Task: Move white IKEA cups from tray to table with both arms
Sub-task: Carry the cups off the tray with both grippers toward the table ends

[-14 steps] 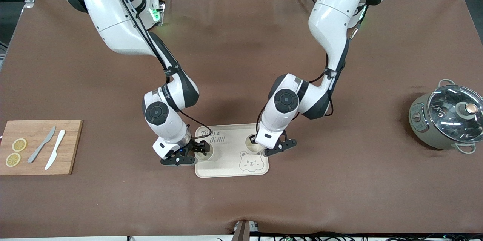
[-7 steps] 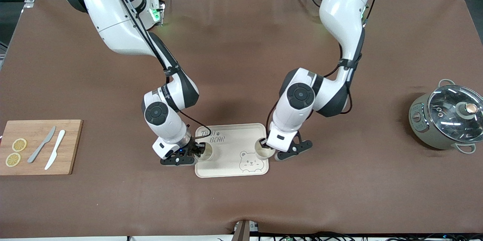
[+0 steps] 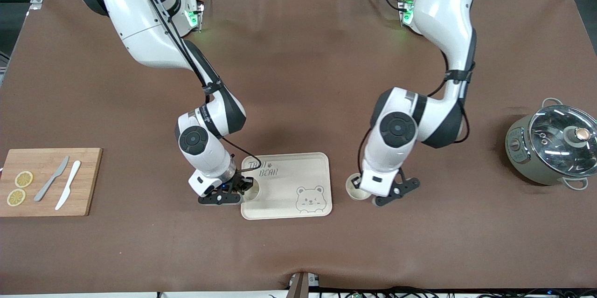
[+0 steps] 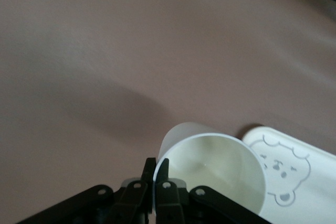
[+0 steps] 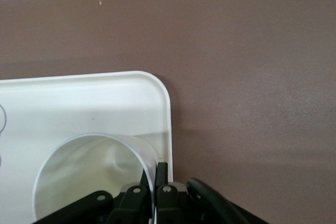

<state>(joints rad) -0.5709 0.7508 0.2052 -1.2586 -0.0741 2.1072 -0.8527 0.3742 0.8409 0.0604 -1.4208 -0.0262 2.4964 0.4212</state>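
A: Item one, the left gripper point(image 3: 368, 191). It is clamped on the rim of a white cup point(image 3: 355, 188), one finger inside the wall and one outside. The cup is carried clear of the tray point(image 3: 284, 204), over the bare table point(image 3: 298, 251) toward the left arm's end. From these views it cannot be told whether the cup touches the table yet.

B: Item two, the right gripper point(image 3: 240, 187)?

A: Pinched shut on the rim of the second cup point(image 3: 252, 188), which sits in the tray at the corner nearest the right arm's end, close to the raised rim. In the right wrist view the thin wall point(image 5: 137, 153) looks bent inward at the fingers.

B: Risks on file?

A: Three, judged from this moment. The rim pinch is off-centre, so either cup may swing or tilt and tip when let go. A soft wall could buckle or slip out of the fingers. The right cup, lifted too low, could catch the tray's rim and drag the tray along.

B: Other stock?

A: A cutting board point(image 3: 46, 181) with knives and lemon slices, and a lidded pot point(image 3: 550, 149), both well apart.
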